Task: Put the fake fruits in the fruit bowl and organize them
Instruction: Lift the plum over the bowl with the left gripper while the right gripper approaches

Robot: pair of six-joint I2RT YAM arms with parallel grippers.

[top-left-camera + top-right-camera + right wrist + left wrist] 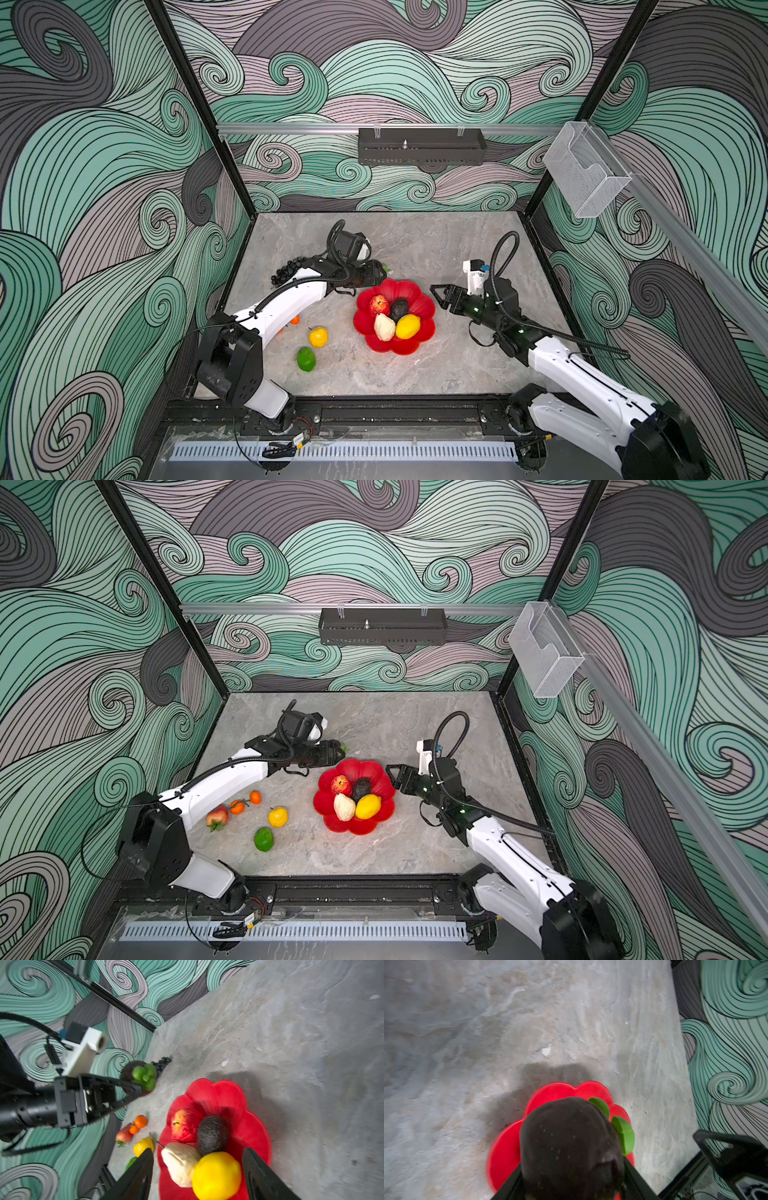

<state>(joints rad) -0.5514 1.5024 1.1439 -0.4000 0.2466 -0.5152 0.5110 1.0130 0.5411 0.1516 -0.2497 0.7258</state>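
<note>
The shallow, glossy red fruit bowl (405, 287) with a scalloped rim sits near the middle of the grey marbled bench (415, 374). Inside it, packed close together, lie a red plastic apple (379, 305), a dark rough avocado (400, 308), a beige pear (384, 327) and a yellow lemon (408, 326).

The left end effector (332, 751) is clamped on a dark round fruit (566, 1142) with green leaves, at the bowl's far-left rim. The right end effector (437, 296), jaws apart and empty, hangs just beside the bowl's right rim.

Toward the bench's left edge lie a second lemon (318, 337), a green lime (306, 359), two stemmed oranges (237, 807) and a red strawberry-like fruit (217, 816). A blue-black grape bunch (286, 270) lies farther back along that edge, partly hidden by the left arm.
</note>
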